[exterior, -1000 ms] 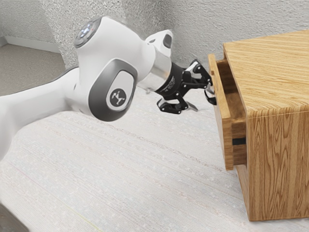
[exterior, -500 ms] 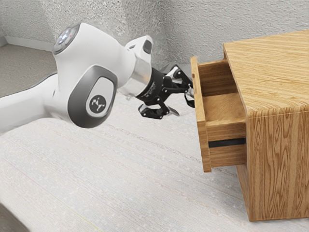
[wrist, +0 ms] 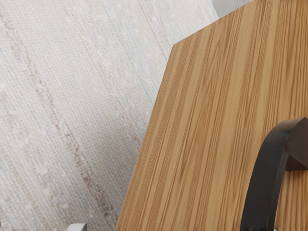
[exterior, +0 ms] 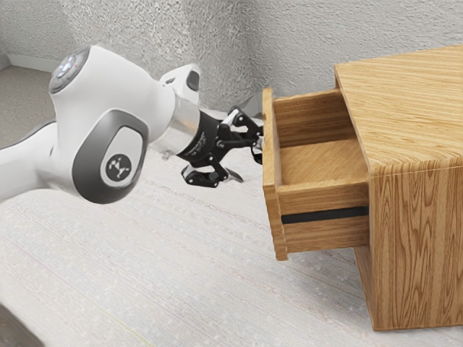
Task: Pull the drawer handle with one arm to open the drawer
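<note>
The drawer was seen pulled well out of the wooden cabinet, toward the exterior view's left. Its front panel stood clear of the cabinet face, and the inside of the box was exposed from above. A dark strip was seen running along the drawer's near side wall. The cabinet itself was placed at the exterior view's right, on a pale woven-looking surface, with a grey rough wall behind it.

The white arm was brought in from the exterior view's left, and the black gripper was held right up against the upper part of the front panel, on its outer face. The contact spot was hidden behind the panel's edge in that view. Whether the gripper was clamped on the handle or merely set against it could not be told, nor how wide it was parted.

In the wrist view the outer face of the front panel was seen close up, with the grain running diagonally. The black curved handle was seen mounted on it, bowed off the wood, just under the hand. The pale surface was seen beyond the panel's edge.
</note>
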Action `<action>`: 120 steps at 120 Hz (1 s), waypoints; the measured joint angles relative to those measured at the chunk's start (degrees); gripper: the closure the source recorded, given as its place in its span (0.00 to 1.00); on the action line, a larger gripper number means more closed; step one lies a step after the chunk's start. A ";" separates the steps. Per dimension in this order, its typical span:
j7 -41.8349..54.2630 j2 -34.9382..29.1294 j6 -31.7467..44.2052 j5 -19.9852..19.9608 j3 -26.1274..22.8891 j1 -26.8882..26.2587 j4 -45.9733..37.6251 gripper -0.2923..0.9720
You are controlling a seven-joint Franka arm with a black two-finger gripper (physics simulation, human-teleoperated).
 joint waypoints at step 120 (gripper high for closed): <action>0.36 -9.37 0.08 -1.57 0.21 6.29 -8.65 0.52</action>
